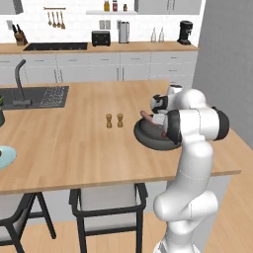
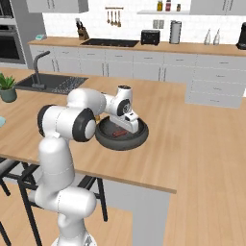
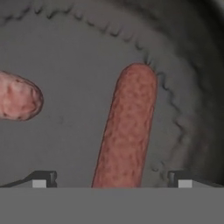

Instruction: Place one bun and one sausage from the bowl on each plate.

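Reddish sausage [image 3: 127, 127] between wide-apart gripper [image 3: 111, 178] tips, dark bowl [image 2: 139, 135] on wooden counter [image 1: 74, 143].

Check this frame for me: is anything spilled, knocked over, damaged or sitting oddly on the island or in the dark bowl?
Nothing stands out. The dark bowl sits flat on the island, with a sausage lying in it between the open gripper tips and a second one beside it. The two shakers stand upright.

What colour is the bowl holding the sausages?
Dark grey, nearly black bowl; clearest in the right base view.
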